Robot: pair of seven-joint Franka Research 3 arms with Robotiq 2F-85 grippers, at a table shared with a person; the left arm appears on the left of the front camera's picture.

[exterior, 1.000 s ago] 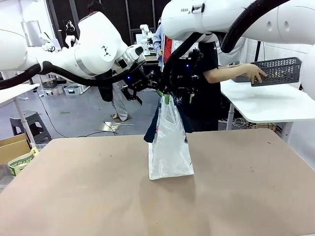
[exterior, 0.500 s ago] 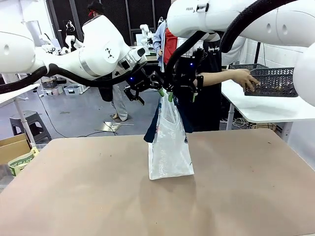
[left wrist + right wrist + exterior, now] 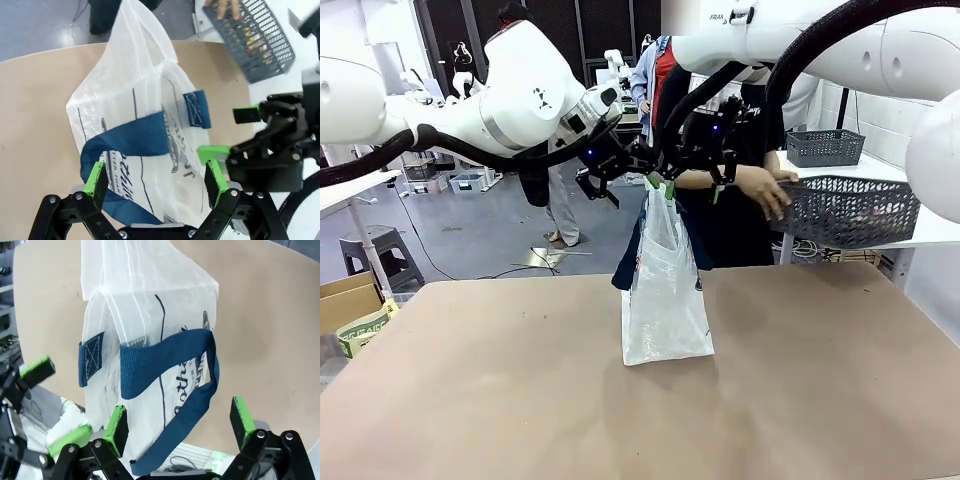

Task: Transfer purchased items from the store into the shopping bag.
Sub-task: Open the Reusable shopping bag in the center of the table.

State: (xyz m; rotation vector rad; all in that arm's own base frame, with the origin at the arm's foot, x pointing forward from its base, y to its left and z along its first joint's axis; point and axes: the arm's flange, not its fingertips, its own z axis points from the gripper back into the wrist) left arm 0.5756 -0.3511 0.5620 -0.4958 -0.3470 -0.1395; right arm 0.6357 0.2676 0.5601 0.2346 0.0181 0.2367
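1. Two sets of jaws, both spread wide, nothing pinched. My left gripper (image 3: 155,175) and right gripper (image 3: 180,419) sit at 12 o'clock over the shopping bag (image 3: 665,300).
2. Left wrist view: one navy strap handle (image 3: 135,140) crosses the gap between my fingers and looks hooked round the finger at 8 o'clock. I'd call it hung, not clamped.
3. Right wrist view: the other strap (image 3: 165,357) loops down into the gap, close to the finger at 7 o'clock. Can't tell if it actually touches.
4. Why this way, as I read it: a strap on each gripper, pulled towards 9 and 3 o'clock, would prop the mouth open for loading from above. The mouth looks narrow at present.
5. Bag location: mid-table (image 3: 470,380), upright, with its bottom resting on the surface and its top lifted to my fingers.
6. Purchased items (image 3: 250,39): small red and yellow packs inside the dark grey lattice basket (image 3: 850,210). The person's hand (image 3: 765,190) holds it at 3 o'clock from the bag mouth, tilted and off the table.
7. Status: I see nothing in the bag, so I judge the transfer not started.
8. Risk: a strap resting on a released finger can slip off under added weight.
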